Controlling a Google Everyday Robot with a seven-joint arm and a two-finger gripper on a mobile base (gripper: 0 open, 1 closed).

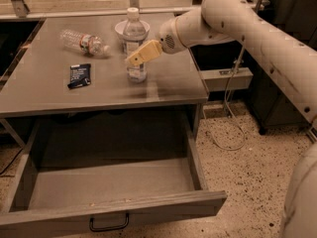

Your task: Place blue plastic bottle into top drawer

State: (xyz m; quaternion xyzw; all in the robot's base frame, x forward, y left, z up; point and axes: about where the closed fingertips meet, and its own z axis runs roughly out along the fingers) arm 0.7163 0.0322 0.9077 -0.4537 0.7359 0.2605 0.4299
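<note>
The blue plastic bottle [132,33] stands upright on the grey table [163,88], a clear bottle with a white cap and a pale label. My gripper [135,58] reaches in from the right on the white arm [233,19] and sits at the bottle's middle, its tan tip overlapping the label. The top drawer [114,213] is pulled wide open below the table front. It holds nothing and has a small black handle [108,225] on its front.
A clear bottle with a red-marked label [84,41] lies on its side at the table's back left. A white bowl [119,29] stands just behind the upright bottle. A black packet [79,76] lies left of it. Cables [228,133] trail on the floor at right.
</note>
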